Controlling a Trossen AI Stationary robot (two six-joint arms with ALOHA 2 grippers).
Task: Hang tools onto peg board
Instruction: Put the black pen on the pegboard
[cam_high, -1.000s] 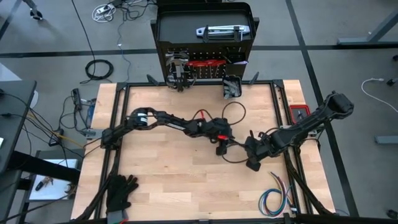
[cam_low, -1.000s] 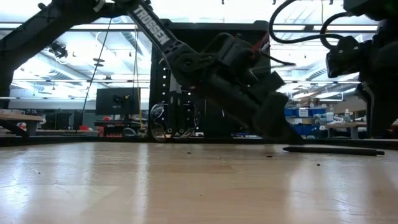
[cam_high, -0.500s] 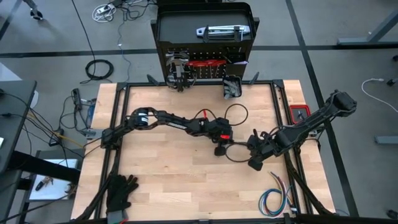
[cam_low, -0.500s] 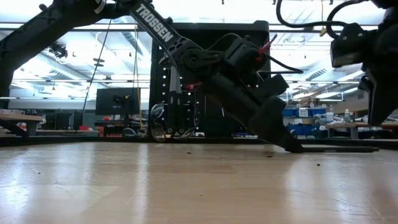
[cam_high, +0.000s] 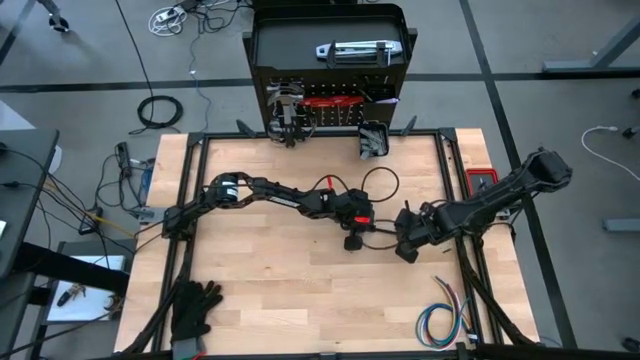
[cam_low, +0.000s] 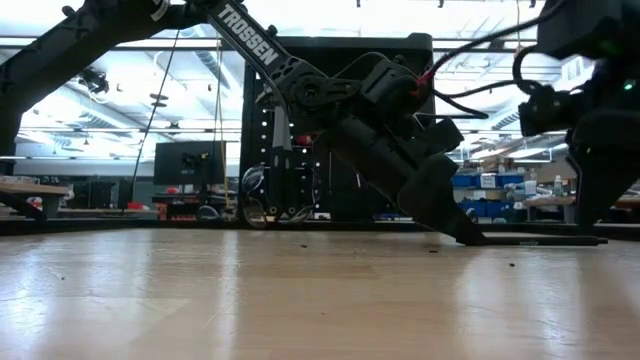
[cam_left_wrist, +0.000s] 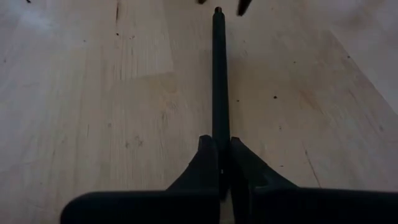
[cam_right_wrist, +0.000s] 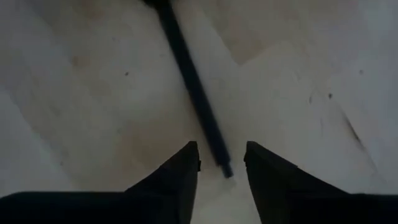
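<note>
Rod (cam_left_wrist: 219, 74): thin, black, flat on table (cam_high: 260, 290), well forward of peg board (cam_high: 330, 60). Left gripper (cam_left_wrist: 221, 163) had just clamped shut on one end. Right gripper (cam_right_wrist: 221, 163), fingers apart, had moved to straddle the far end, not gripping. Pickup not yet secured; hanging not begun.

black gloves (cam_high: 194, 308): table's near-left corner | coloured wire bundle (cam_high: 446, 318): near-right corner | possibly a red box (cam_high: 481, 182): right edge
</note>
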